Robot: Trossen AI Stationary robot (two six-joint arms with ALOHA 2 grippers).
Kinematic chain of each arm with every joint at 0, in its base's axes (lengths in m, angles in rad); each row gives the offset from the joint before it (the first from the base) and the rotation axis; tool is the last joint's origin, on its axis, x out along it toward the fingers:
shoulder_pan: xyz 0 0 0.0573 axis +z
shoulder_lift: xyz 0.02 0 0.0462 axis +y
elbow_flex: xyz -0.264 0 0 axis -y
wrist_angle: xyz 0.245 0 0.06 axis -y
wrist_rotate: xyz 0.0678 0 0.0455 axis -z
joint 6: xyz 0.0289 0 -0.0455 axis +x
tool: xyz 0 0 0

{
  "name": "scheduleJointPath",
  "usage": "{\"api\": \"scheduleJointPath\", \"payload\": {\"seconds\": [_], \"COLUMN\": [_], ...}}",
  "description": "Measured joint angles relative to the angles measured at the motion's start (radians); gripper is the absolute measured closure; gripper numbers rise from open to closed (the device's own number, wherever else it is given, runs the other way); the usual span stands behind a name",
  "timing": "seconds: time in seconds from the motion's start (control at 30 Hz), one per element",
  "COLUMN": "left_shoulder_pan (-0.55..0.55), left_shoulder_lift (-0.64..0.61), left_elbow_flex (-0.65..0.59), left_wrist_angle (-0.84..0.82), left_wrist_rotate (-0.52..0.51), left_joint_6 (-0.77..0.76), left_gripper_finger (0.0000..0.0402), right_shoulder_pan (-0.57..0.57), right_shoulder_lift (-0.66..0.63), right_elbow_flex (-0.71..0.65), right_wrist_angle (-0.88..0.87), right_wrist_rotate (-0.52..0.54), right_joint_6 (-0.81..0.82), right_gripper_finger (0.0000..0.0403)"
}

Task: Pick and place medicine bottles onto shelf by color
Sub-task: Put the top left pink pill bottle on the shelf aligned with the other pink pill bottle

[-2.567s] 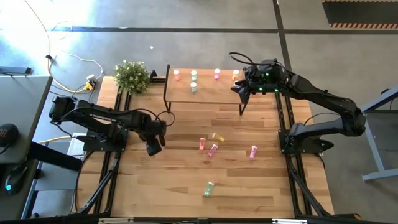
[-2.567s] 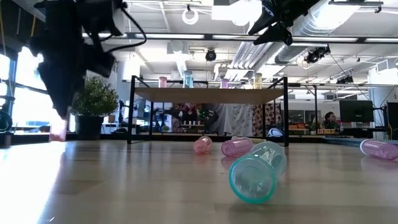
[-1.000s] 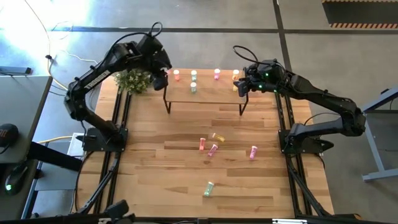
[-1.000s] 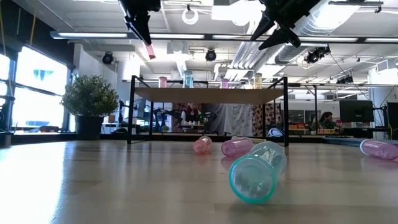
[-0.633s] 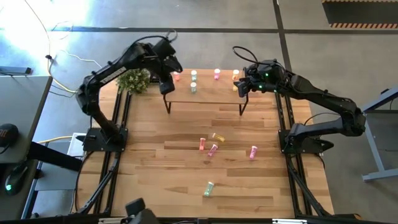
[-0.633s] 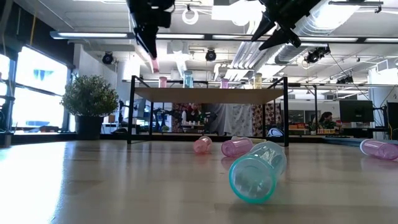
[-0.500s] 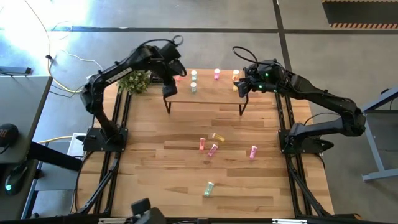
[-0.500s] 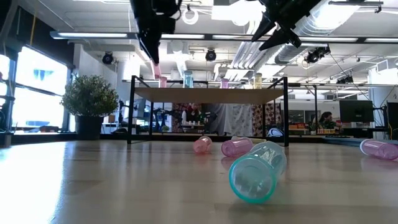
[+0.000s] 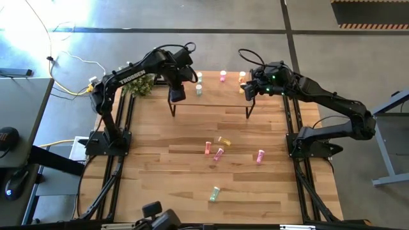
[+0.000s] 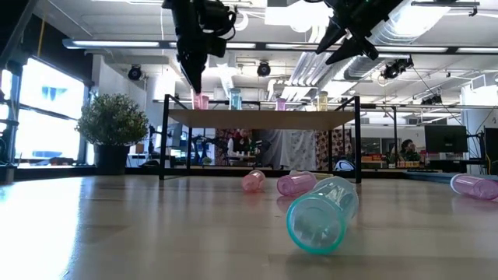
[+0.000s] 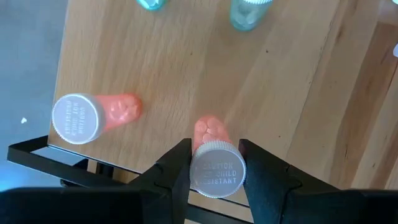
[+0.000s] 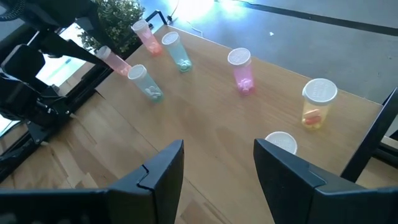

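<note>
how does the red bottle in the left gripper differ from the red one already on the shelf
The held red bottle is clamped between the left gripper fingers above the shelf; the placed red bottle stands free on its top. The held one is nearer the shelf's middle, the placed one at its corner. Both have white caps.

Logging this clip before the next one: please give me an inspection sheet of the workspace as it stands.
Surface: wood-plank table, no damage seen.
Job's things: shelf at the far edge carries six upright bottles; five more lie on the table, among them a mint-green bottle nearest the low camera.
Clutter: potted plant at the far left corner.
Grippers: left pincer is shut on a salmon-red bottle over the shelf's left end, beside another salmon-red one; right pincer is open and empty over the right end.
Cables: white and yellow leads on the floor to the left.
Surroundings: open workshop, a person far behind.
</note>
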Motion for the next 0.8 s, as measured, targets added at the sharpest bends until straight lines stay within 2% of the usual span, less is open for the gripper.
{"api": "scheduleJointPath", "payload": {"seconds": [0.8], "left_shoulder_pan": [-0.005], "left_shoulder_lift": [0.022], "left_elbow_flex": [0.001], "left_wrist_angle": [0.004], "left_wrist_rotate": [-0.004], "left_joint_6": [0.0], "left_gripper_finger": [0.0285], "right_shoulder_pan": [0.0], "right_shoulder_lift": [0.0], "right_elbow_flex": [0.0], "right_wrist_angle": [-0.003], "right_wrist_rotate": [0.0], "right_joint_6": [0.0], "right_gripper_finger": [0.0217]}}
